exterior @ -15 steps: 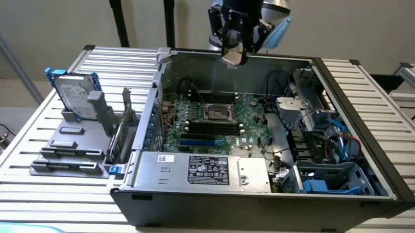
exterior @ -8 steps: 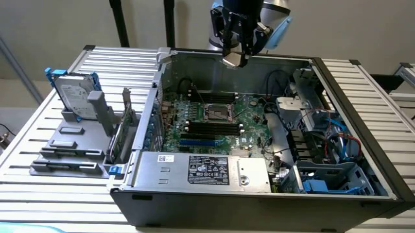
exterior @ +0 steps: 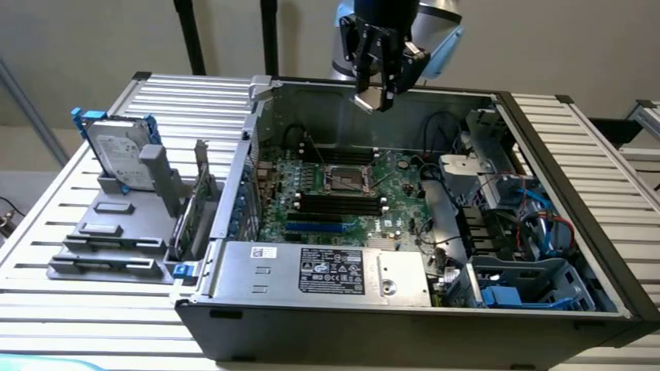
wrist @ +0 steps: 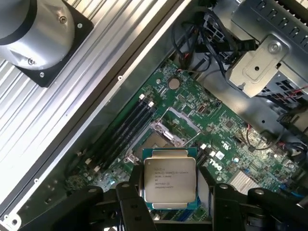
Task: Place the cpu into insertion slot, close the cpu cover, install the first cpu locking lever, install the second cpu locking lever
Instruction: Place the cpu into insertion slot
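Starting nearest the wrist, the cpu (wrist: 169, 179) is seen clamped by two opposite edges between the fingers (wrist: 129, 202) of the gripper (wrist: 171, 195), which is spread wide around it, with the metal top turned to the wrist camera. The chip is judged light, stiff and flat, yet fragile: its underside could be damaged by a tilt or a slip, so the bare edges are judged the right place for it to be held. Beyond it, well apart, the slot (wrist: 160, 140) is seen uncovered on the green board (wrist: 226, 139), with the cover (wrist: 185, 117) apparently raised at its far side. In the exterior view the gripper (exterior: 378, 91) is hung high over the open case (exterior: 309, 313)
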Available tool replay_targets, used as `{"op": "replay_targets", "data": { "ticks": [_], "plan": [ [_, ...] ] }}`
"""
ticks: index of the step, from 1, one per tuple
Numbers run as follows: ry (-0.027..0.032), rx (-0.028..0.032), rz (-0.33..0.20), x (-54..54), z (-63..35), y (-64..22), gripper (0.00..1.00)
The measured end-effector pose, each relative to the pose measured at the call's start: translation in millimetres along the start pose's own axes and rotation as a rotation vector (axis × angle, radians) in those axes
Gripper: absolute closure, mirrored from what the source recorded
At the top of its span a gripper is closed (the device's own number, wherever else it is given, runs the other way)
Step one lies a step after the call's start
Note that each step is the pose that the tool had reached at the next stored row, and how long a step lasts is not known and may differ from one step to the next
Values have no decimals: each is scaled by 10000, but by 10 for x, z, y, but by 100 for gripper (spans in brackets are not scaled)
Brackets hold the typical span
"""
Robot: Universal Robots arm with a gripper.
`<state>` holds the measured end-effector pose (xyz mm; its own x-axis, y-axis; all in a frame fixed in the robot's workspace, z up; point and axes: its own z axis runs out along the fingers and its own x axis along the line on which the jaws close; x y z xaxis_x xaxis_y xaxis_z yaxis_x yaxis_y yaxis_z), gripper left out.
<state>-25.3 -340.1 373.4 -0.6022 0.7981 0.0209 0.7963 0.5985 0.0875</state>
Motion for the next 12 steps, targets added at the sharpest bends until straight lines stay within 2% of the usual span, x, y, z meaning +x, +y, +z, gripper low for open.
{"op": "replay_targets", "data": {
  "ticks": [5, 12],
  "plan": [
    [-37, 33, 849, 0, 29, -3, 45],
    [-24, 173, 1909, -1, 63, -6, 45]
  ]
}}
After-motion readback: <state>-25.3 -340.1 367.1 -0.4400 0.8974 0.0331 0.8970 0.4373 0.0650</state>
